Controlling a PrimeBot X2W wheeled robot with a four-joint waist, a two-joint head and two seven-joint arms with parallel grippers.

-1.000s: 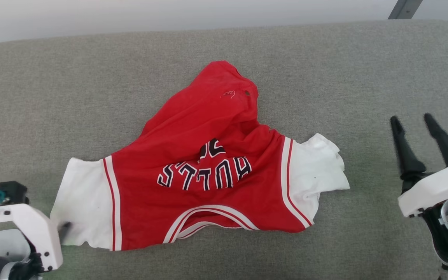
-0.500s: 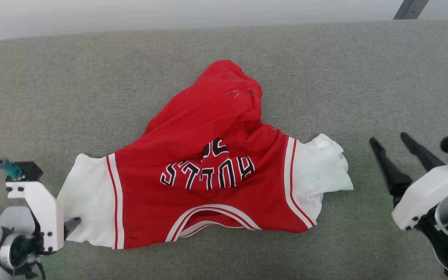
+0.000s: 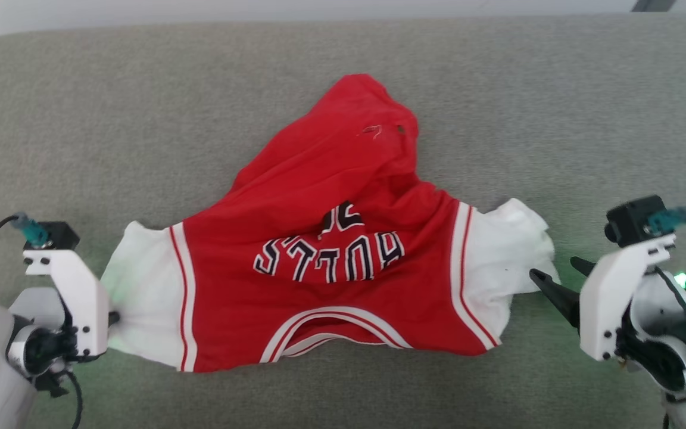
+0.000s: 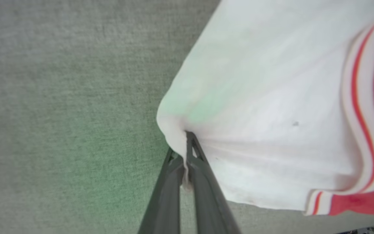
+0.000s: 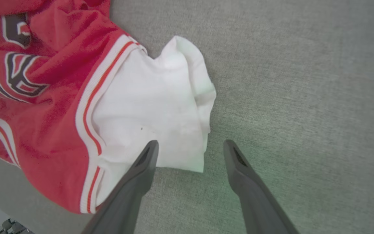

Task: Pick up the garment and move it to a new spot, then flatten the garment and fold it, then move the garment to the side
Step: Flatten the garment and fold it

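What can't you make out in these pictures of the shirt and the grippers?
- Head view: the garment's upper lettering, covered by a red fold.
- Head view: the left gripper's fingers, mostly behind its white mount.
- Right wrist view: whether the right gripper touches the white sleeve; one finger overlaps it.

The garment (image 3: 331,280) lies mid-way across the padded surface (image 3: 81,119), neckline nearest the robot, body bunched toward the far side. Left gripper (image 4: 187,143) sits on the left sleeve's (image 3: 140,292) outer edge; right gripper (image 5: 190,143) just beside the right sleeve (image 3: 504,262)
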